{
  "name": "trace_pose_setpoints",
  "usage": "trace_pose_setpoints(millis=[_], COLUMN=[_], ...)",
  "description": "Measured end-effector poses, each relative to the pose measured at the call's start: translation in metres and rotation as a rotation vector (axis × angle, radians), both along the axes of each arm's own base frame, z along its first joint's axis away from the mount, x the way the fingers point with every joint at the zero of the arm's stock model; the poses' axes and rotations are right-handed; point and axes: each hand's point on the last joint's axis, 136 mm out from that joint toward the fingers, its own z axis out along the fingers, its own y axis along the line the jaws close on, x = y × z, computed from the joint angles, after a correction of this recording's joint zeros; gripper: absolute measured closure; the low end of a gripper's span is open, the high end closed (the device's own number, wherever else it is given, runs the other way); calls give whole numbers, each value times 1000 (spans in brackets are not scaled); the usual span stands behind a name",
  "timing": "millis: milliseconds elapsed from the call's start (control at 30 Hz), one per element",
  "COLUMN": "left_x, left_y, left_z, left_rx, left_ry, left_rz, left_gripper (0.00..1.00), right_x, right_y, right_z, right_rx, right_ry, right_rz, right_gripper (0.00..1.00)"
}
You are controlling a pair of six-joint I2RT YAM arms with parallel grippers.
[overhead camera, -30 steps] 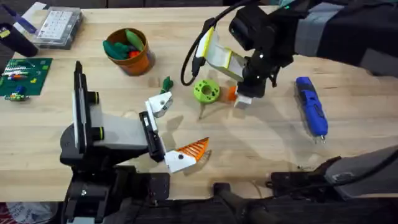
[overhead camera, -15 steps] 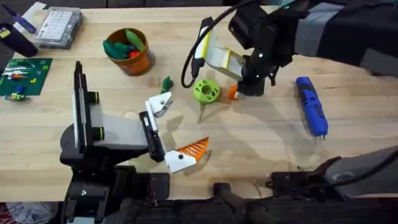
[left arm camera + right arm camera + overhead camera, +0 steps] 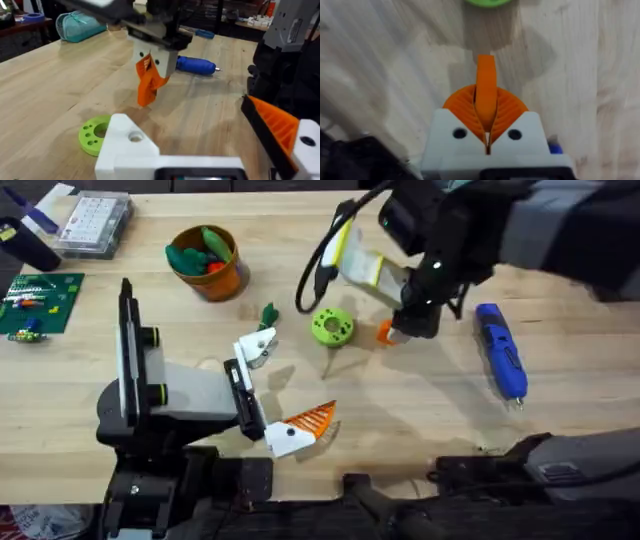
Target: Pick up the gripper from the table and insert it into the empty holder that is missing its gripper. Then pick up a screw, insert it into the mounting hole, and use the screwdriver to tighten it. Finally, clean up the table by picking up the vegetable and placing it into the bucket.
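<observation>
A: From overhead the right gripper (image 3: 408,330) hangs over the table just beside the lime-green ring-shaped disc (image 3: 332,326), with only a sliver of orange peeking out below it.

B: The left wrist view gives the rest: the tapered orange ribbed plastic finger (image 3: 147,82) hangs tip-down, clamped between the right arm's white fingers, its tip at or just above the wood.

A: And the right wrist camera looks straight down its spine, ribbed pads pinched on either side.

B: The left gripper's small white angular bracket with a dark round hole (image 3: 257,347) is held above the table's middle, its twin carrying an orange finger (image 3: 311,419) nearer the front edge.

A: The left gripper's own state? Wide open.

B: Count: four orange fingers, one blue pen-shaped screwdriver (image 3: 500,351), one green disc, one tiny dark green leafy piece (image 3: 268,313), one small round orange pot (image 3: 210,264).
</observation>
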Motion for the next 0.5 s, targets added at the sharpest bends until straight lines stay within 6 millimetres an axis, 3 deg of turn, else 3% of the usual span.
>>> trace_pose_setpoints(millis=[267,500], left_x=[0,0], left_y=[0,0], left_z=[0,0], left_rx=[0,0], left_ry=[0,0], left_rz=[0,0], left_gripper=[11,11], right_x=[-19,-59], right_y=[-2,14], right_z=[62,82], right_rx=[84,223], right_ry=[15,190], right_rz=[-244,-364], right_gripper=[993,993])
